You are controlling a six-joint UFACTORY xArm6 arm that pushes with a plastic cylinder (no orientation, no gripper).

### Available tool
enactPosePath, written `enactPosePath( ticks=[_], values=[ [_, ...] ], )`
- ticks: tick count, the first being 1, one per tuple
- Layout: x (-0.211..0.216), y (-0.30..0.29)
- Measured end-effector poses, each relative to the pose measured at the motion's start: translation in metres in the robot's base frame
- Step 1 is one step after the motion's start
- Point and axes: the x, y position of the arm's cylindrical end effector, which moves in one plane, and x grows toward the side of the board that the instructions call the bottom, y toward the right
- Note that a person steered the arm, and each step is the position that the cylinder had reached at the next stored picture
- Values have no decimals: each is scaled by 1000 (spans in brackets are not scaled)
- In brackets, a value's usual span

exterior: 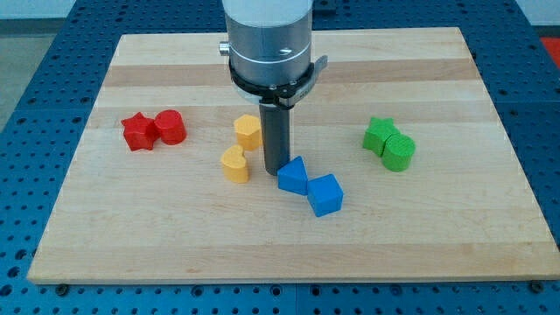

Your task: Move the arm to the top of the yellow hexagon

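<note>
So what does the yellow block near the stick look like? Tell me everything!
The yellow hexagon is a small chunky block, plain matte yellow like painted wood, with a flat top and short faceted sides. It lies flat on the wooden board, a little left of the board's middle. My tip stands just to its right and slightly lower in the view. A yellow heart-shaped block sits below it; nothing clearly touches it.

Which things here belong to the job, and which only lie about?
Job:
yellow hexagon
my tip, just at that hexagon's right

Lying about:
yellow heart
blue triangle
blue cube
red star
red cylinder
green star
green cylinder
</note>
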Motion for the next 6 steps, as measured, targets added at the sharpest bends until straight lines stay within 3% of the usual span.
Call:
enactPosePath(
  ticks=[2, 4, 6],
  values=[
    [-19, 0],
    [-108, -2],
    [-104, -94]
  ],
)
